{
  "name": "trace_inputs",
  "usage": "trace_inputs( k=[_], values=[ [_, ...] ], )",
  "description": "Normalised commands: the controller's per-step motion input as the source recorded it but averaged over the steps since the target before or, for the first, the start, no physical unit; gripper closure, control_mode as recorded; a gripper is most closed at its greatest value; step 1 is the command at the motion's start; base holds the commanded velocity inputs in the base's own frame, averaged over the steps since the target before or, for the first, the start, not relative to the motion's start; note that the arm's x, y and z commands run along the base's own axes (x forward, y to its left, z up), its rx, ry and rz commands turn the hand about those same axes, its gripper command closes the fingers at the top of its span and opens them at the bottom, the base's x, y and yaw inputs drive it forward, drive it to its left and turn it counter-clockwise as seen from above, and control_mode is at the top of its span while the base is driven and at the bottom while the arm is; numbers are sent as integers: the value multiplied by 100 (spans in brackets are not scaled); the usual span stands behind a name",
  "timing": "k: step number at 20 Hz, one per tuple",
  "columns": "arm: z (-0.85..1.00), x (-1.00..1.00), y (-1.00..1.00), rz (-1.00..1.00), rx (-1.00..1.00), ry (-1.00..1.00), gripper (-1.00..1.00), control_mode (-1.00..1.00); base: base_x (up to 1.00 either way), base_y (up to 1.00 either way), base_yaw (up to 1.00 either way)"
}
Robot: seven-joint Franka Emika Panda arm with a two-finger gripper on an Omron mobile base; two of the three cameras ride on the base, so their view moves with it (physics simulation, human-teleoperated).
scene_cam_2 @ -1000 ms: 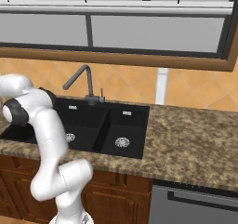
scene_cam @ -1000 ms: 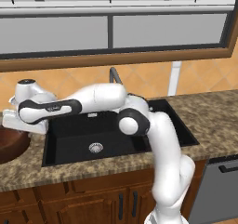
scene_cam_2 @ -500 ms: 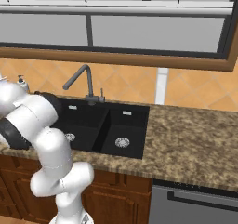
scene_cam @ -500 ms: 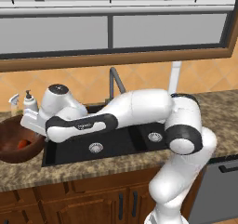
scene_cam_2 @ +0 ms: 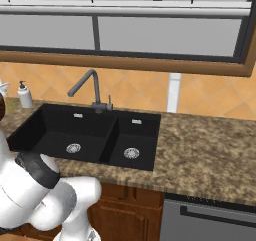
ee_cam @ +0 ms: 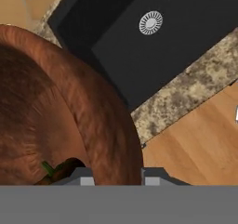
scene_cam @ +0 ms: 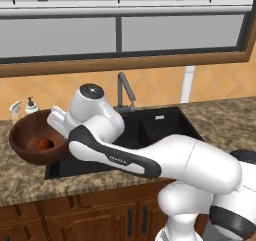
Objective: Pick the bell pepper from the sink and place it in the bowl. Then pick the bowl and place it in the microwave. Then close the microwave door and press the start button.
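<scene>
The gripper (ee_cam: 114, 177) clasped the near rim of the bowl (scene_cam: 32, 139), one finger inside the wall and one outside. The bowl hung tilted just left of the sink (scene_cam: 150, 130), over the counter (scene_cam: 30, 177). The bell pepper (scene_cam: 45, 143) lay inside the bowl.

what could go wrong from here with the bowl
The gripper seems to hold the bowl by one side of its rim alone, so it may tilt or slip. The pepper lies loose inside and could roll out if the bowl tips. The bowl hangs by the sink edge, with the faucet close to the arm, so a swing may bump it.
</scene>
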Motion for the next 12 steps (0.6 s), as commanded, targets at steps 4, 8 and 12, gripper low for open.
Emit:
trace_inputs(
  k=[4, 8, 12],
  values=[
    [59, -34, -72, -22, 1, 0, 100, -100, 0, 0, 0],
    [48, -29, -74, -22, 1, 0, 100, -100, 0, 0, 0],
    [43, -25, -74, -23, 1, 0, 100, -100, 0, 0, 0]
  ],
)
